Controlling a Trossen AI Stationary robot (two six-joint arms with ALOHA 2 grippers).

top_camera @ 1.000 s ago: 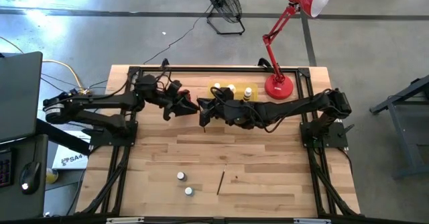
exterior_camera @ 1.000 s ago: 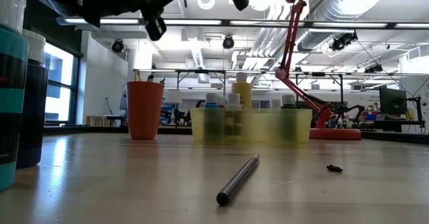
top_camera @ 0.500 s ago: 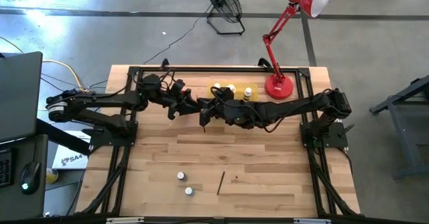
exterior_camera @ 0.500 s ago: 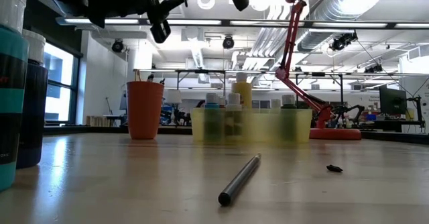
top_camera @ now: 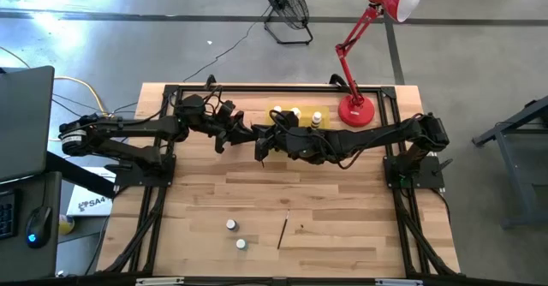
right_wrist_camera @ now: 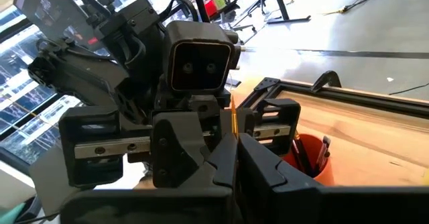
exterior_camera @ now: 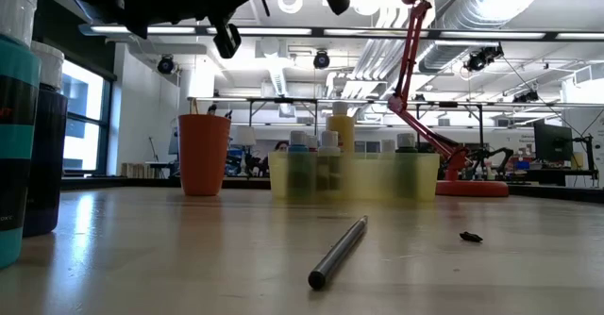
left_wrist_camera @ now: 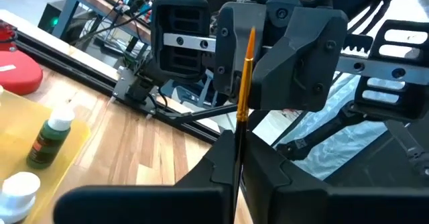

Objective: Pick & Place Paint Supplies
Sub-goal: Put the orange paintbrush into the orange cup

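Note:
High over the far middle of the table my two grippers meet tip to tip. My left gripper (top_camera: 247, 137) and my right gripper (top_camera: 261, 142) are both shut on one thin paintbrush (left_wrist_camera: 245, 76) with a gold upper part and a dark handle. A second paintbrush (top_camera: 282, 232) lies flat on the wood near the front edge, beside two white-capped bottles (top_camera: 231, 225) (top_camera: 241, 244) that stand upright. More bottles stand in the yellow tray (top_camera: 294, 116) at the back. My left gripper pinches the brush's dark handle (left_wrist_camera: 237, 153) between its two fingers, coming level from the table's left and lying across it. The brush is lifted clear of the table. My right gripper pinches the same brush from the table's right, roughly level and across it. The gold part (right_wrist_camera: 234, 120) shows just past its fingertips (right_wrist_camera: 251, 158).
A red cup (exterior_camera: 204, 155) holding brushes stands left of the tray. A red desk lamp (top_camera: 355, 110) stands at the back right corner. A small dark scrap (exterior_camera: 470, 237) lies right of the loose brush. A black frame borders the table.
My left gripper has gone a little toward the table's right, up to my right gripper, and has shut on the brush held there. My right gripper and the brush have kept still.

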